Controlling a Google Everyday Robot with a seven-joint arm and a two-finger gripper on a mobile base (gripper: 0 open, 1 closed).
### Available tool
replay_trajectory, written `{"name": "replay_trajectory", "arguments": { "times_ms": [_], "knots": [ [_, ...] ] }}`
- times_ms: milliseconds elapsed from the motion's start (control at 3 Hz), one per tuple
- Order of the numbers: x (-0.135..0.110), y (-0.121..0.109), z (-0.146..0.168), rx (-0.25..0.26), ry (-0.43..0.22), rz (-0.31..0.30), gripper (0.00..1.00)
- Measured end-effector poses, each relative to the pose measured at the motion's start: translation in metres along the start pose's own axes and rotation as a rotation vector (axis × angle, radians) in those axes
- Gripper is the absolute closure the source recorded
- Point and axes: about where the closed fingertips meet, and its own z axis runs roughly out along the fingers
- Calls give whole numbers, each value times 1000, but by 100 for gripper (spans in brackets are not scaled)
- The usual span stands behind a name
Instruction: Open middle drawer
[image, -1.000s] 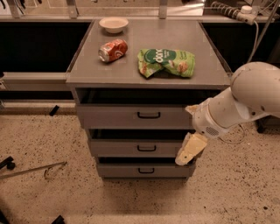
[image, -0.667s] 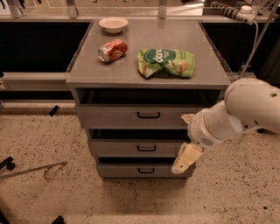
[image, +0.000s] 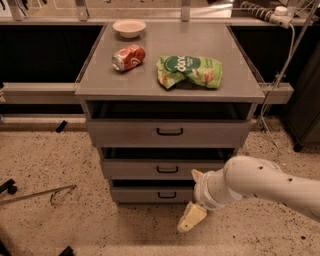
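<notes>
The middle drawer (image: 130, 169) sits between the top and bottom fronts of the grey cabinet (image: 95, 90), with its small black handle (image: 167, 169) at the centre of the front, running left to right. The gripper (image: 192, 217) hangs low near the floor (image: 90, 225), just in front of the bottom drawer (image: 145, 194) at its right end, so the handle lies up and to its left; the gripper is open. The pull would likely run straight out from the front over the floor, where the only things are a thin rod (image: 35, 193) and a few small black objects, well off to the left.
</notes>
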Motion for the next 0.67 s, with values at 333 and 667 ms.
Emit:
{"name": "replay_trajectory", "arguments": {
  "times_ms": [333,667],
  "knots": [
    [12,19,53,-78,-10,19,0],
    [12,21,62,-73,-20,26,0]
  ]
}}
